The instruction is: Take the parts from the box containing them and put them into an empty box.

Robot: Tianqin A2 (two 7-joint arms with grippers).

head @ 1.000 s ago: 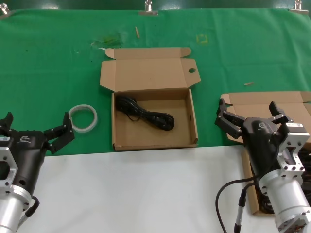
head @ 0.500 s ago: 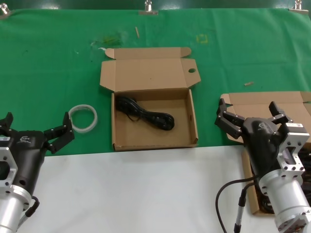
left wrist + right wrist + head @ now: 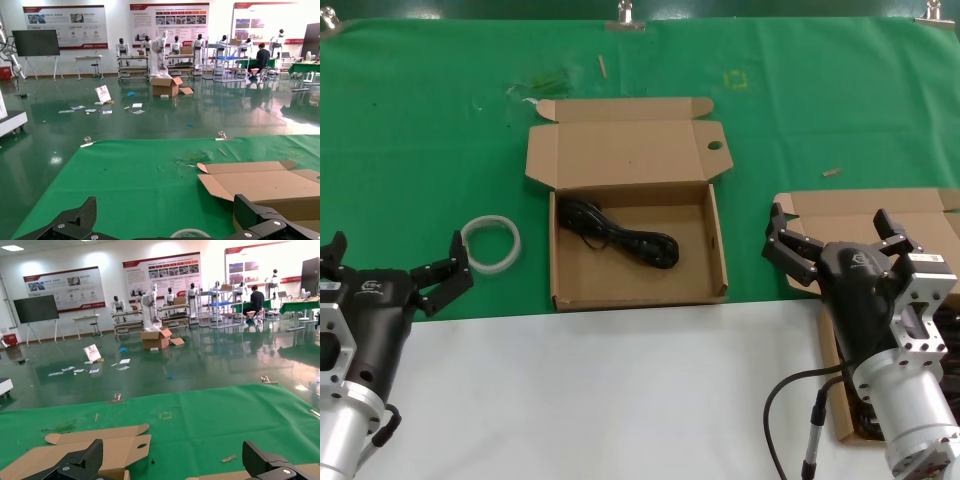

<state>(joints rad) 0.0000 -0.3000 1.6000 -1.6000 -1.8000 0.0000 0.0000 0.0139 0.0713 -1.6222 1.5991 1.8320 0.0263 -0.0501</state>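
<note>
Right claw (image 3: 838, 240) stays spread over the plain-lid box (image 3: 860, 208); left claw (image 3: 390, 262) spread too; nothing has moved; one cord (image 3: 620, 235) in the holed-lid box (image 3: 638, 290).

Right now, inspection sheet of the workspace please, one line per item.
Surface: green cloth at the back, white tabletop in front.
Job's things: black cord lies in the oval-holed box, lid open; second box at the right, mostly hidden by the arm.
Clutter: tape ring beside the centre box; small scraps on the cloth.
Grippers: left gripper and right gripper both open, holding nothing.
Cables: black robot cable by the right arm.
Surroundings: hall with posters, racks, people.
</note>
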